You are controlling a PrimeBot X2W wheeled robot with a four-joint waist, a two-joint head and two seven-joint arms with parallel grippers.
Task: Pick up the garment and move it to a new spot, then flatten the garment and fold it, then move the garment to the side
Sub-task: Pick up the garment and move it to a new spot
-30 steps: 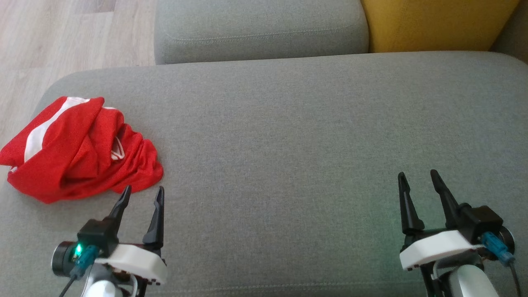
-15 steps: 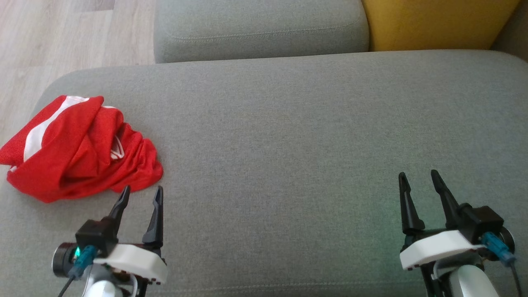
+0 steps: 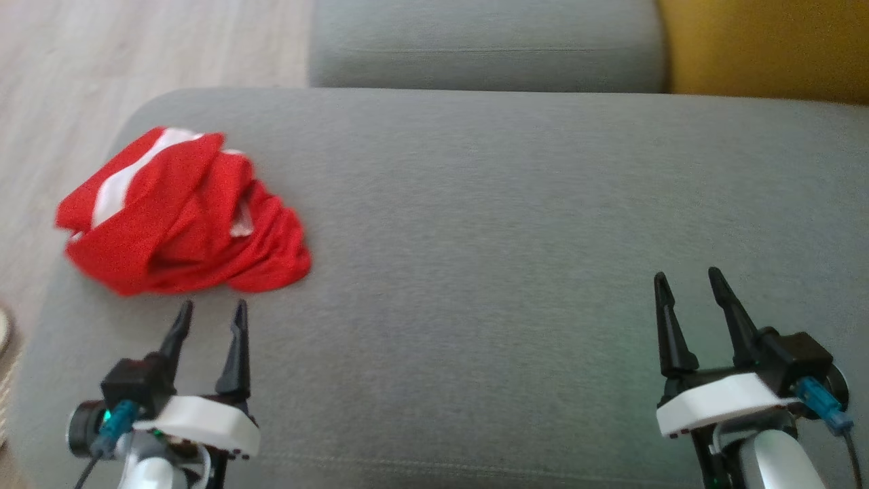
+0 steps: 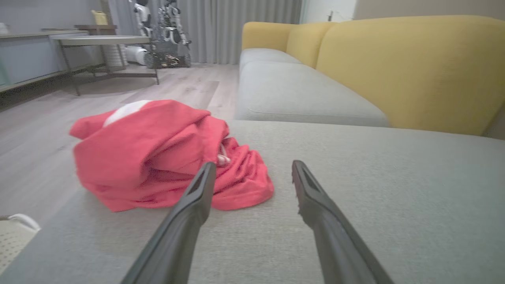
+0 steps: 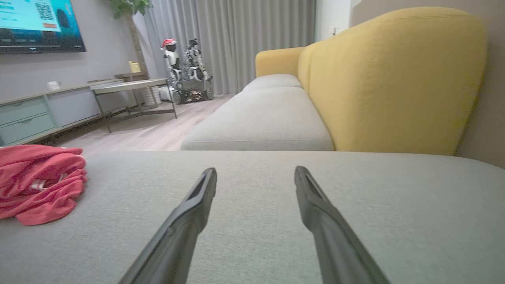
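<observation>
The garment [image 3: 183, 214] is a crumpled red shirt with white stripes, bunched near the left end of the grey sofa seat [image 3: 509, 224]. It also lies ahead in the left wrist view as the garment [image 4: 158, 154] and at the left edge of the right wrist view as the garment [image 5: 37, 181]. My left gripper [image 3: 210, 311] is open just in front of the heap, a short gap short of touching it, empty. Far to the right my right gripper [image 3: 686, 277] stands open over bare cushion, holding nothing.
A second grey seat cushion [image 3: 485, 44] lies beyond, with the yellow backrest [image 3: 767, 47] at the far right. Wooden floor [image 3: 102, 61] drops away past the seat's left edge. A low table [image 5: 130, 85] and another robot [image 5: 185, 71] stand across the room.
The head camera has swung left and slightly down, so the whole picture shifted right. The garment lies as before. Both grippers stay open; the left one looks slightly drawn back from the heap.
</observation>
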